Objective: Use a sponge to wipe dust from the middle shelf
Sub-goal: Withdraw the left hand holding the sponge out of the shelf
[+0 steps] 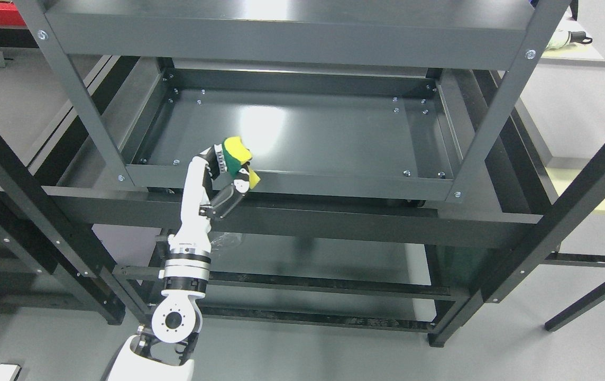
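The left hand (227, 172) is gripping a yellow-and-green sponge (237, 153), fingers curled tightly around it, right at the front lip of the middle shelf (308, 132) near its left corner. The dark shelf panel is lying bare beyond (glare is washing out its centre). The back rim is in view below the upper shelf (281, 32).

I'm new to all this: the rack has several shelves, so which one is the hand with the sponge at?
The middle shelf, the tray-like one between the top and bottom shelves. The left hand holds the sponge over its front edge.
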You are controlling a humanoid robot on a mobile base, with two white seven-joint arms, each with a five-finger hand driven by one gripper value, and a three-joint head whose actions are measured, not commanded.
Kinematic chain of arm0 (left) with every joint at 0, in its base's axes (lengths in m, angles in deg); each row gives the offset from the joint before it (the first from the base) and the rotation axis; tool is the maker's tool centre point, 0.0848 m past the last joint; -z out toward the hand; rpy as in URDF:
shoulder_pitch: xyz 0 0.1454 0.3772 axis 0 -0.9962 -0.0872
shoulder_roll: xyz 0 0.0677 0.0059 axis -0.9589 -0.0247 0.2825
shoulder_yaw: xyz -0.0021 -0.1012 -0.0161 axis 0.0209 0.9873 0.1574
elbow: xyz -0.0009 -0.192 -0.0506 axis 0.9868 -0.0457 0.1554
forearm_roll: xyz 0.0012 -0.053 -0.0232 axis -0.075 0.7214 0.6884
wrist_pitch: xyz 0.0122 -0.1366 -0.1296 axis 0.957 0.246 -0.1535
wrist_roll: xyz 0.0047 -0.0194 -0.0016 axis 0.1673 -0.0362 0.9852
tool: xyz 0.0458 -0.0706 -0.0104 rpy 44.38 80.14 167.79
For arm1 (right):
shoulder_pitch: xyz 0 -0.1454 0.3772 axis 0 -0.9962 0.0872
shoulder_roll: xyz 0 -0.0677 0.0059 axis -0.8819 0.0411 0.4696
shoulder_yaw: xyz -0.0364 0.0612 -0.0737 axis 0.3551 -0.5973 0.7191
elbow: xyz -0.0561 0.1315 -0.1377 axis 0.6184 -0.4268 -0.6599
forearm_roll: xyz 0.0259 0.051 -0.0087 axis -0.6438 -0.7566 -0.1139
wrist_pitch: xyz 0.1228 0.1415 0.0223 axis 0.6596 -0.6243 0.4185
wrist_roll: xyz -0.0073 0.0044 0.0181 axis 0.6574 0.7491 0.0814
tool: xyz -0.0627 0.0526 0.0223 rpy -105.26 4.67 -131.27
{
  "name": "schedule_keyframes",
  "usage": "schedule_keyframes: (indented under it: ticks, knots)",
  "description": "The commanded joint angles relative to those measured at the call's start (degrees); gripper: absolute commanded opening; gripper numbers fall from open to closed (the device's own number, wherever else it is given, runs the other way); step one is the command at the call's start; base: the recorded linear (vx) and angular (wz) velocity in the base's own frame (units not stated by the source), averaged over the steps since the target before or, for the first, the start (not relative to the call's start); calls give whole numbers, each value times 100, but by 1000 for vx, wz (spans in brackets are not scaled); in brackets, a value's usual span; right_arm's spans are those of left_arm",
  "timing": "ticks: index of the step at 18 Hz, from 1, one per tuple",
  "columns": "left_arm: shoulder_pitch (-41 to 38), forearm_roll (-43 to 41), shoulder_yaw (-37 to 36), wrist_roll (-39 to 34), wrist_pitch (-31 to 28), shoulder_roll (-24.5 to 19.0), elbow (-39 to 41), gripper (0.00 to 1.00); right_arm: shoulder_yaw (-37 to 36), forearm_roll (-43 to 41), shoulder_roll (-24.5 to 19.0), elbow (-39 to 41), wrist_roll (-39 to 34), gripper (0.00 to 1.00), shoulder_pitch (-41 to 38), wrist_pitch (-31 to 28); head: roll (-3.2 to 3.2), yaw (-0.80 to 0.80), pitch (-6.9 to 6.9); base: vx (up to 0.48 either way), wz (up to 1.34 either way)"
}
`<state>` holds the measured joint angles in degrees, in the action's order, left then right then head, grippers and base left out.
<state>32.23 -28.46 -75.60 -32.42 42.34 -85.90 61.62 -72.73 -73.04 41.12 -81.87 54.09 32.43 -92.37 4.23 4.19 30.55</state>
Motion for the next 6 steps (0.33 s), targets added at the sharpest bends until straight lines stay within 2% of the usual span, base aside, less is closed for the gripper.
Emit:
schedule_keyframes:
  ticks: [1, 6]
  knots:
    - [-116, 79, 951, 95, 76, -87, 216, 0, 0, 0, 100, 100, 4, 100, 0, 4, 0, 0, 0, 0, 0]
    - [-204, 115, 943, 139, 76, -87, 207, 0, 0, 0, 100, 100, 4, 100, 0, 4, 0, 0, 0, 0, 0]
